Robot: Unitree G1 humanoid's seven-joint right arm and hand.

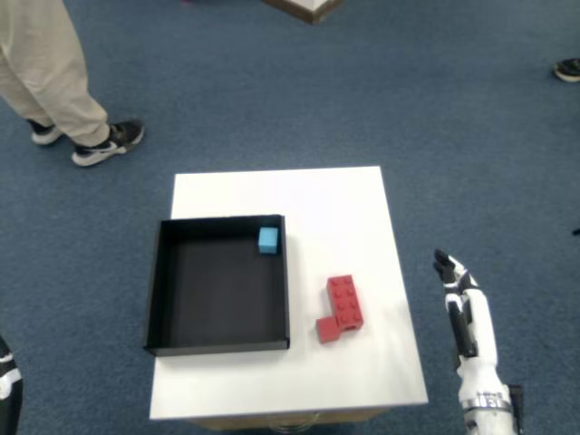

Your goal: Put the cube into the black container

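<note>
A small light-blue cube (267, 239) lies inside the black container (154, 290), in its far right corner against the walls. The container sits on the left part of the white table (335, 204). My right hand (460, 304) hangs off the table's right edge, above the table top level, fingers straight and held together, holding nothing. It is well apart from both cube and container.
A red brick piece (341, 308) lies on the table just right of the container. A person's legs and shoes (82, 136) stand on the blue carpet at the far left. A dark shoe (566, 71) shows at the right edge. My left arm (7, 385) peeks in at the bottom left.
</note>
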